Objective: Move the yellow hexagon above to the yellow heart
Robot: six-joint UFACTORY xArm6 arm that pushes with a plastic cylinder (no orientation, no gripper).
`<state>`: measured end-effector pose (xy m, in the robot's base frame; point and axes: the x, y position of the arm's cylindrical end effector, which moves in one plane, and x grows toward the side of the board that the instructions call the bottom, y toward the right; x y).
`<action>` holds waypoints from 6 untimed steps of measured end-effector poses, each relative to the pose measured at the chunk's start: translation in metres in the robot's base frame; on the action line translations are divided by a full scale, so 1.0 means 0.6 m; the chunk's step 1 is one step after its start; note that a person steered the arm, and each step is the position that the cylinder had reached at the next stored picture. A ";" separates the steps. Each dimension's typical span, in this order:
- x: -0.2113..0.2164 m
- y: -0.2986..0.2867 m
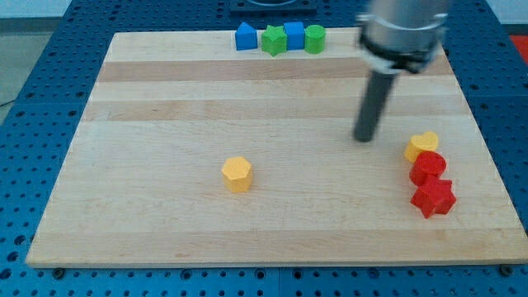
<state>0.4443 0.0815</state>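
The yellow hexagon (237,174) lies on the wooden board (165,99), left of centre toward the view's bottom. The yellow heart (421,146) lies near the right edge, touching a red block below it. My tip (363,139) is on the board just left of the yellow heart, with a small gap between them, and far to the right of the yellow hexagon. The dark rod rises from the tip to the arm's grey end at the view's top.
A red round block (429,167) and a red star (434,198) sit in a column under the yellow heart. At the top edge stand a blue block (245,37), a green star (273,40), a blue cube (294,35) and a green cylinder (314,38).
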 end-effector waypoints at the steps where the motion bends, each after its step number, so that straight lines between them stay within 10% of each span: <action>1: 0.000 -0.199; 3: 0.119 -0.381; 6: 0.035 -0.089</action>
<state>0.4650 0.0283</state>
